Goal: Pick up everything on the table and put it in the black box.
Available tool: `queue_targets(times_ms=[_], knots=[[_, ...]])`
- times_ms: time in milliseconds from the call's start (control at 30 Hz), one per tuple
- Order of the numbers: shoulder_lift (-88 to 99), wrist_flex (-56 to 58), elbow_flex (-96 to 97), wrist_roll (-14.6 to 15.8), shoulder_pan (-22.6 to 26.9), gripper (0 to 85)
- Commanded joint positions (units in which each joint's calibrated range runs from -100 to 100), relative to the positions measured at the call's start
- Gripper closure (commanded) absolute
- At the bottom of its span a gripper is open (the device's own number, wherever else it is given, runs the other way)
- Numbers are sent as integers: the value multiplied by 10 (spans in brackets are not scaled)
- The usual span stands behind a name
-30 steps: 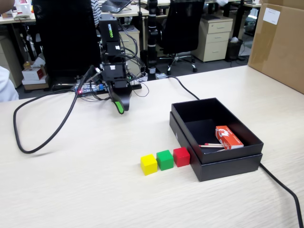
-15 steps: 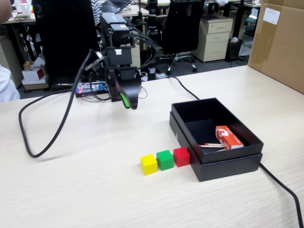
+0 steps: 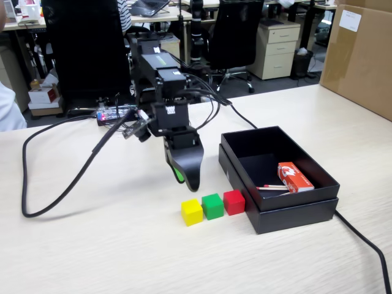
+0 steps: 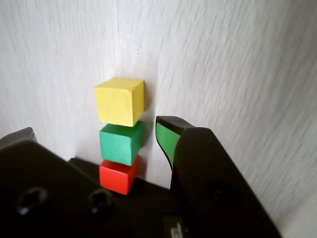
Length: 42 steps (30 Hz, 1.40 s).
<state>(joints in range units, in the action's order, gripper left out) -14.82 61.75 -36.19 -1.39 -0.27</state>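
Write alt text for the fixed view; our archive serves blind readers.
A black robot gripper hangs open above a row of three cubes, yellow, green and red, on a pale wooden table. Right of them, an open black box holds a matchbox.

Black boxy arm (image 3: 160, 82), green-lined black fingers (image 4: 168, 139), loose black cables (image 3: 67, 177), screws (image 4: 101, 198) at wrist.

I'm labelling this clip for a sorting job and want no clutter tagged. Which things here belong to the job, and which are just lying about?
Belong to the job:
yellow cube
green cube
red cube
black box
gripper, above the table near the cubes

Just lying about:
matchbox and matchsticks, already inside the box
brown carton
black cable
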Motion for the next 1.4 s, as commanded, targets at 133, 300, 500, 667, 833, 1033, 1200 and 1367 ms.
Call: queue_targets(times_ms=[133, 300, 500, 667, 833, 1033, 1200, 1367], knots=[[-70, 2, -85, -1, 8, 383], [-104, 2, -111, -2, 4, 384], [-140, 2, -129, -4, 0, 384], [-172, 3, -136, -4, -3, 406], [-198, 29, -165, -4, -3, 419], [-209, 36, -169, -3, -4, 520], [-213, 37, -173, -1, -10, 782], [-202, 59, -172, -1, -17, 846]])
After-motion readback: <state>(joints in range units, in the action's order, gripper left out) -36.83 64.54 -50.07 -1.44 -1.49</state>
